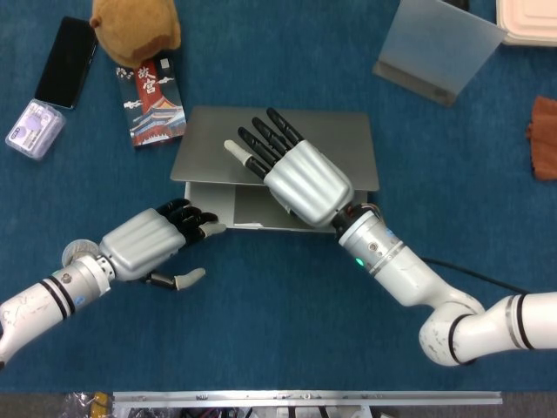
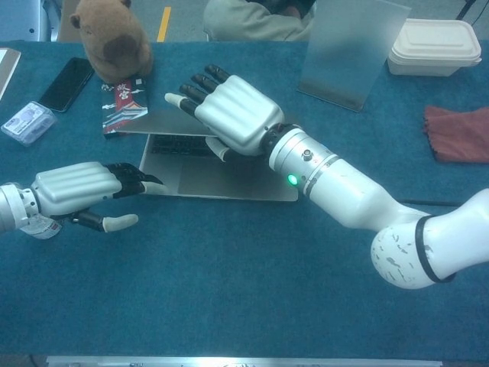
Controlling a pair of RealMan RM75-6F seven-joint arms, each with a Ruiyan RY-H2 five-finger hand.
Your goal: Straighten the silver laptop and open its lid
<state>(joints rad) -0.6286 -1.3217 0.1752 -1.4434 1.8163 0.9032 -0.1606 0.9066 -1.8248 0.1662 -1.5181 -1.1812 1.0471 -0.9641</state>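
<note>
The silver laptop lies mid-table, its lid (image 1: 335,139) raised a little off the base (image 1: 209,205), so a strip of keyboard (image 2: 172,145) shows in the chest view. My right hand (image 1: 305,181) holds the lid's front edge, fingers spread flat over the top and the thumb (image 2: 218,155) tucked beneath; the same hand (image 2: 233,115) is low over the base in the chest view. My left hand (image 1: 144,244) reaches in from the left with fingers straight, and its fingertips (image 2: 149,183) touch the base's front-left corner.
A brown plush toy (image 1: 135,26), a printed booklet (image 1: 150,100), a black phone (image 1: 65,61) and a small plastic case (image 1: 35,128) lie at the back left. A frosted stand (image 1: 439,43), a white food box (image 2: 432,42) and a red cloth (image 2: 458,134) sit at the right.
</note>
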